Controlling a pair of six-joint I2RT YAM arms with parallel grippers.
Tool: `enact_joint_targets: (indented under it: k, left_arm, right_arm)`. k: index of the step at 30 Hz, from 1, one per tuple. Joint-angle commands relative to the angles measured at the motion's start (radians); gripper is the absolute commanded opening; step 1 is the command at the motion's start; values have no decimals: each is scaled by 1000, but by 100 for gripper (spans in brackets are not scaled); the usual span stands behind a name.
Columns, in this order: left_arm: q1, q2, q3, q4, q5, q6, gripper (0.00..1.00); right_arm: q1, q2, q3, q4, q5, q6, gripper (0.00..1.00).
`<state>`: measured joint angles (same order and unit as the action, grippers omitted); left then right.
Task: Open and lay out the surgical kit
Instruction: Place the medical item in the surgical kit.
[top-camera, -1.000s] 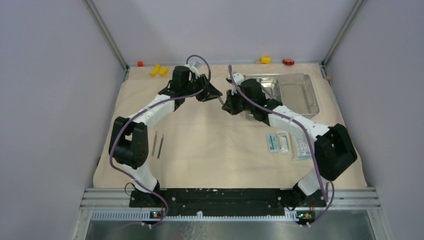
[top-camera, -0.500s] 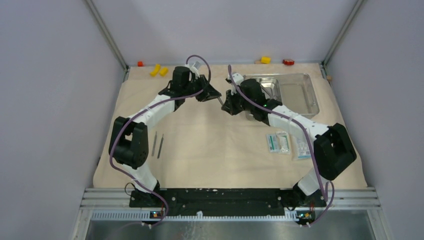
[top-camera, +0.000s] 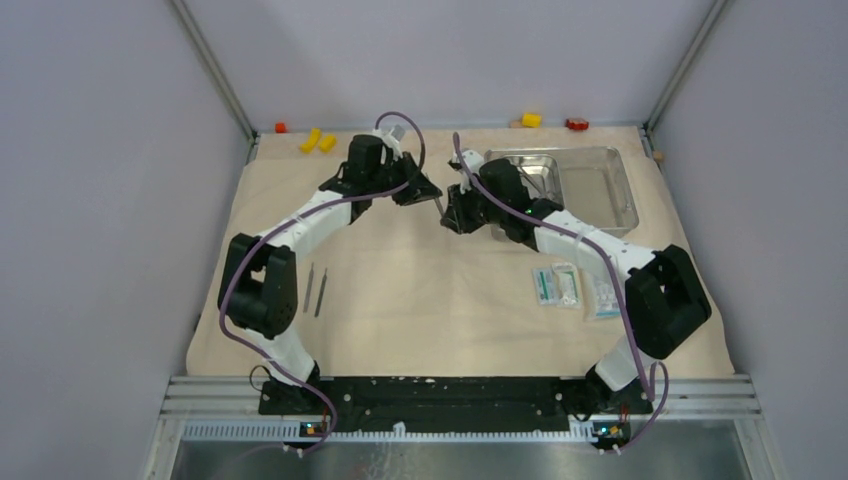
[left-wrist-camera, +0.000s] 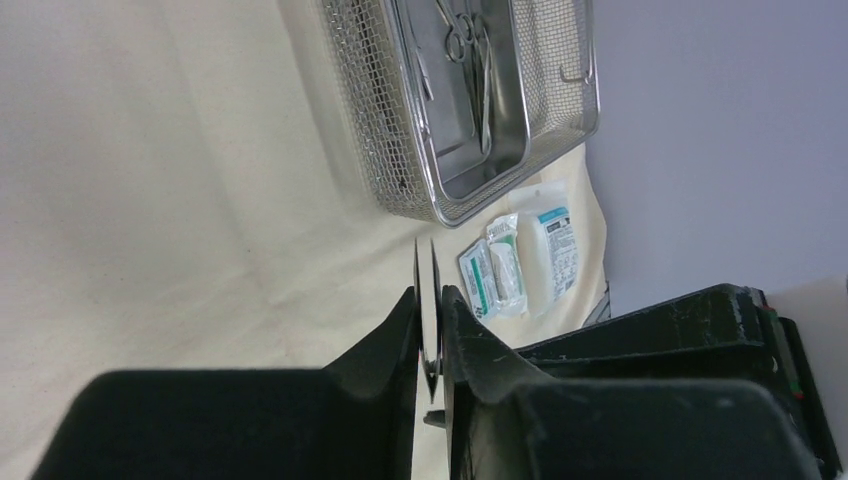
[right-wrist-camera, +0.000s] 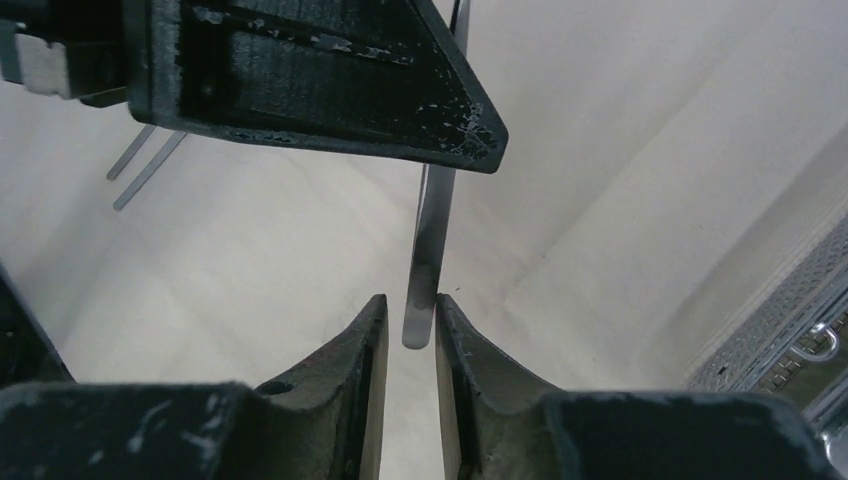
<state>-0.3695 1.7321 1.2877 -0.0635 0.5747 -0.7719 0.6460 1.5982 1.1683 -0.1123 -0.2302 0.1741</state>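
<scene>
Steel tweezers (right-wrist-camera: 430, 250) span both inward-reaching arms — left gripper (left-wrist-camera: 430, 295) pinches them, right gripper (right-wrist-camera: 410, 300) stands slightly agape.

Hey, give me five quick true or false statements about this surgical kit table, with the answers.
1. The steel tray sits at the far right corner of the cloth. True.
2. The sealed packets lie inside the tray. False: they lie on the cloth, nearer than the tray.
3. The left claw pinches the tweezers. True.
4. Two thin instruments lie on the cloth beside the left arm. True.
5. The yellow blocks sit at the near edge. False: they sit along the far edge.
</scene>
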Motion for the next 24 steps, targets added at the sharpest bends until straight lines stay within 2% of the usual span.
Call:
enact_joint_targets:
  k: [1,5,9,12,18,21,24]
  left_arm:
    - [-1,-61,-32,10,-82,113,19]
    - [0,-105,-72,-27,-117,223,20]
    - [0,-159,-99,-131,-136,372,21]
    - [1,-172,-108,-268,-103,490,23]
    - [2,-295,-257,-405,-103,632,23]
    - [2,-326,-252,-511,-118,707,23]
    - [3,-331,-234,-590,-119,755,18]
  right_arm:
    - [20,-20,42,23,-72,-20,26]
    - [20,-35,23,38,-134,-34,33]
    - [18,-59,10,31,-141,-69,33]
    - [8,-91,-8,36,-125,-99,33]
    - [-33,-100,-35,62,-97,-140,33]
    - [-60,-94,-43,64,-102,-146,33]
    - [-82,-83,-46,67,-109,-149,33]
